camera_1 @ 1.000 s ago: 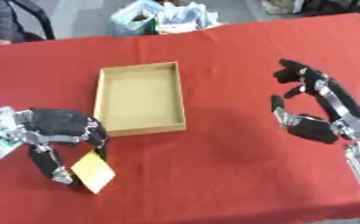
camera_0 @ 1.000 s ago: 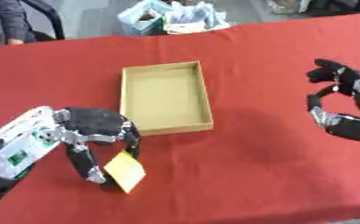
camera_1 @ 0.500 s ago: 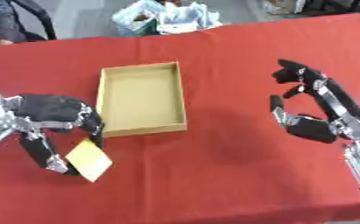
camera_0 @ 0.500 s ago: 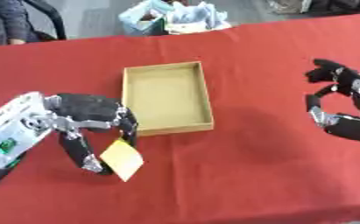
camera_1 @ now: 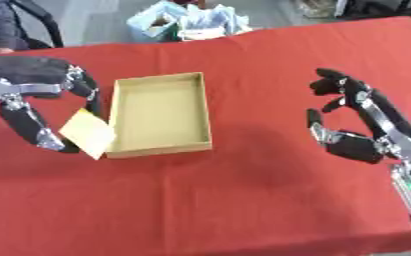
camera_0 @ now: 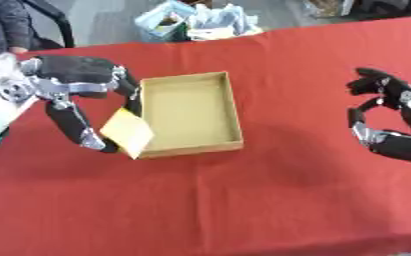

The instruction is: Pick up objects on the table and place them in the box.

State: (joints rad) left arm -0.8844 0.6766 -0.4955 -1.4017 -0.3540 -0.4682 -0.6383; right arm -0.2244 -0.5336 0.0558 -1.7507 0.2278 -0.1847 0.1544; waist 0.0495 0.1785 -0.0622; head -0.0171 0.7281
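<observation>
Now, a yellow block is pinched in the left hand.
It is held tilted beside the box, presumably for dropping in; the right hand is kept spread.

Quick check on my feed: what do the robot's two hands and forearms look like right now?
Left hand: black fingers with silver joints, on a white-and-silver wrist block with a round metal fitting. Right hand: the same black fingers with silver joints, on a slim silver-grey forearm with a small green spot.
</observation>
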